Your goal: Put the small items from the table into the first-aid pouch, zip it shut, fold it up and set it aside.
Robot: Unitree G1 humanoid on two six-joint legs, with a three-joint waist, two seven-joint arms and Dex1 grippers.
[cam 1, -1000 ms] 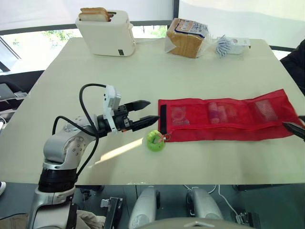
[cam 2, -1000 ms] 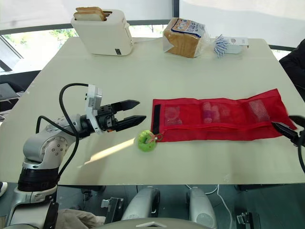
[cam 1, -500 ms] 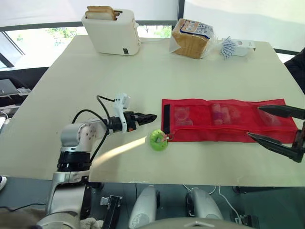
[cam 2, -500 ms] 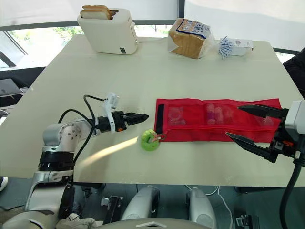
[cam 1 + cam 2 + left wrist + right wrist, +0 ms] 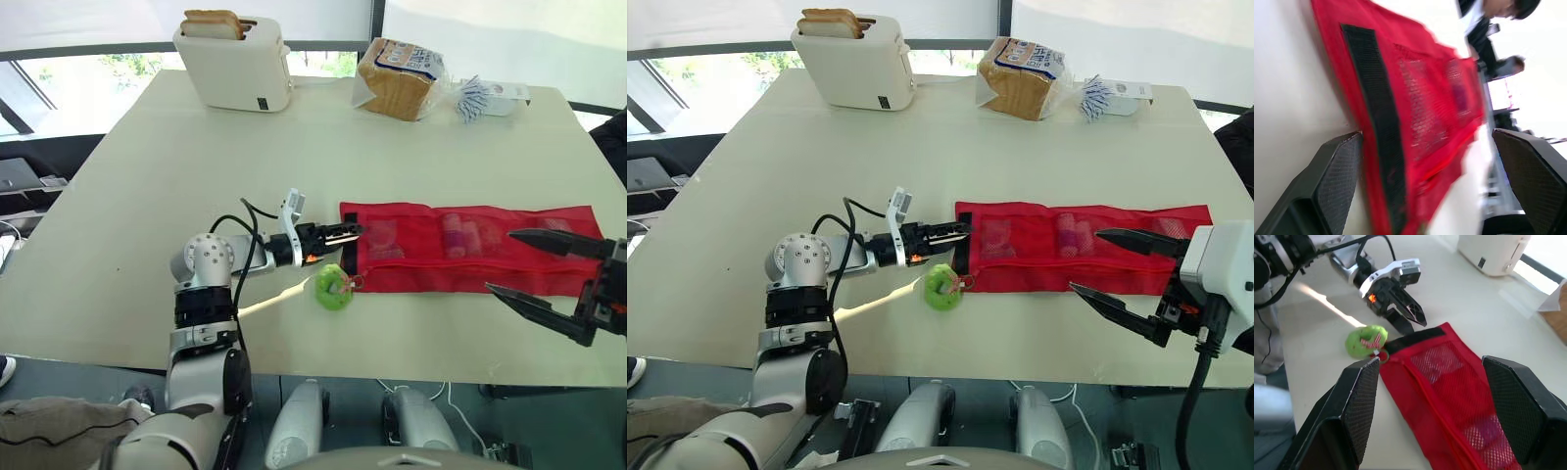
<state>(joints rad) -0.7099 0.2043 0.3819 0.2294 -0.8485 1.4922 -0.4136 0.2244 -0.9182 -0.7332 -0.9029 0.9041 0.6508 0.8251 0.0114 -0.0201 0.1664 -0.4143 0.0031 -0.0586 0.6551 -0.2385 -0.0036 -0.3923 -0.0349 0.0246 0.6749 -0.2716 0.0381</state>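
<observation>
Where left hand [image 5: 353, 231] gapes, pouch [image 5: 460, 262] end (red)

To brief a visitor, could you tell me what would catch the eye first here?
A long red mesh pouch lies flat on the pale table, a bright green ring by its left end. The left pincer sits open at that end, and the right pincer gapes wide over the right end. A white toaster with toast stands at the far edge.
</observation>
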